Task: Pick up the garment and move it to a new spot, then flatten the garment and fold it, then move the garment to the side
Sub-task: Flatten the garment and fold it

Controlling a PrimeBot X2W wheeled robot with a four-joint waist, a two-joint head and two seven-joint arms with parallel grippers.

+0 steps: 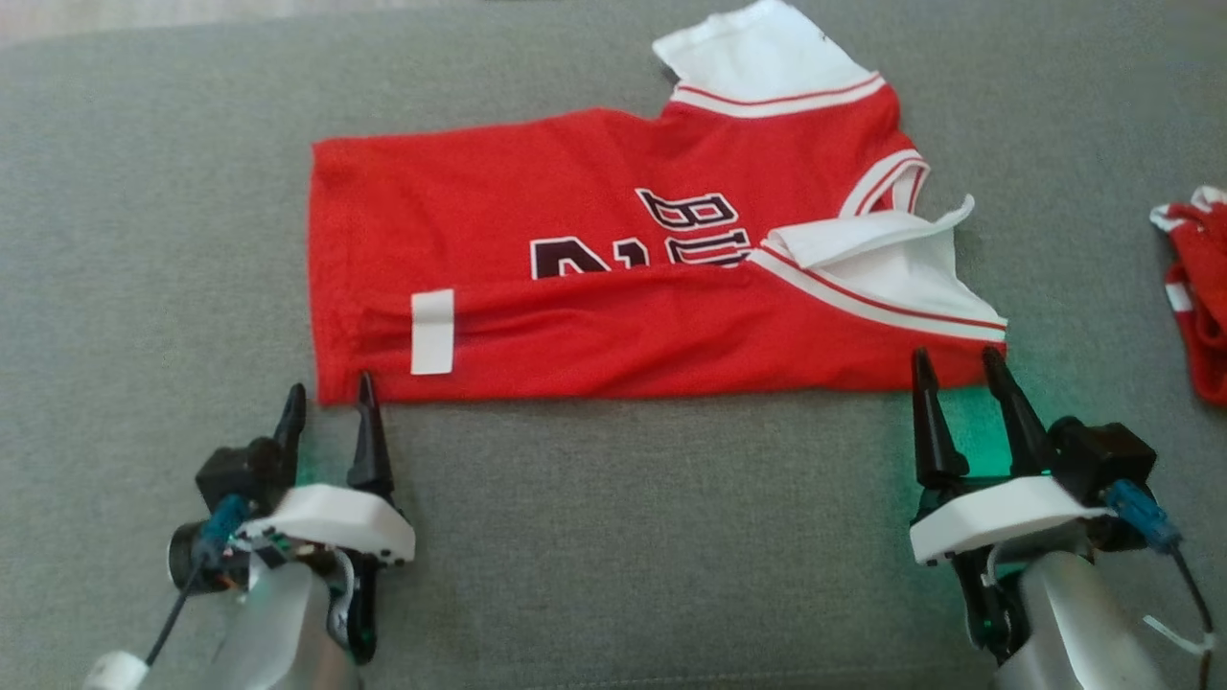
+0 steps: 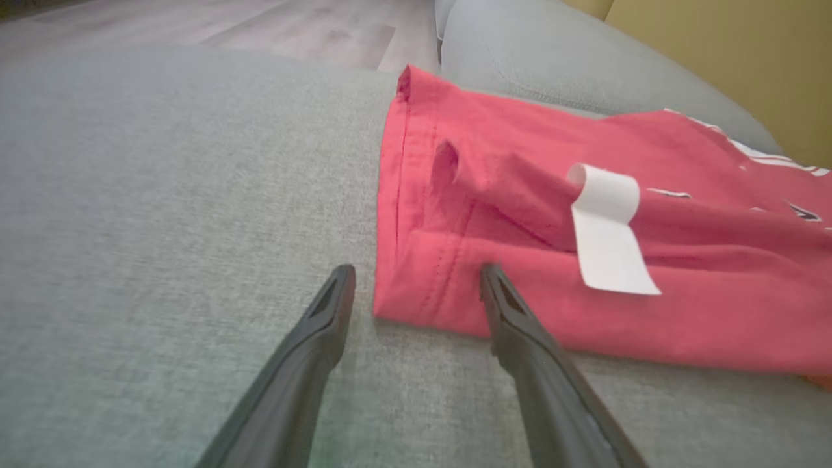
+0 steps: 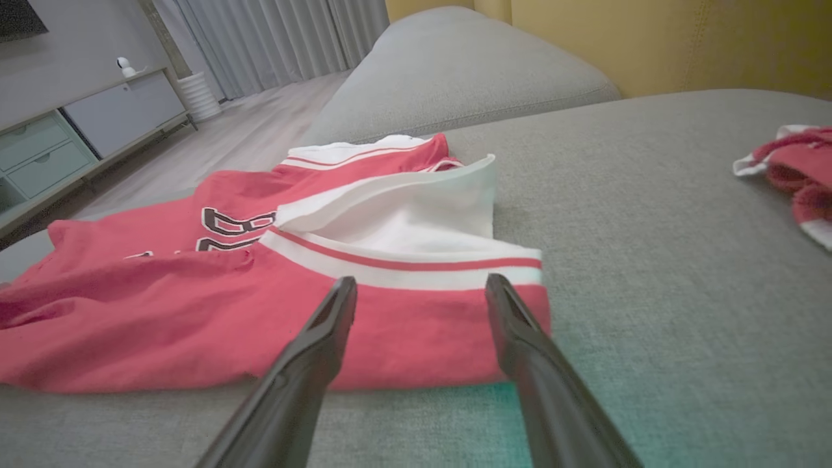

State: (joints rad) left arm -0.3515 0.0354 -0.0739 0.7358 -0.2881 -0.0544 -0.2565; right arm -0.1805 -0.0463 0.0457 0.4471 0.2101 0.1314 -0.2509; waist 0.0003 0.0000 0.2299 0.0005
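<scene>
A red garment with white sleeves and dark lettering lies sideways on the grey cushion, its near long edge folded over itself. A white tag sits on that folded flap. My left gripper is open at the garment's near left corner, one fingertip over the fabric, the other over bare cushion. Open as well, my right gripper straddles the near right corner below the white sleeve. Nothing is held in either.
A second crumpled red-and-white cloth lies at the far right of the cushion. A raised sofa cushion and a yellow sofa back stand beyond the garment. Floor and a cabinet lie past the left edge.
</scene>
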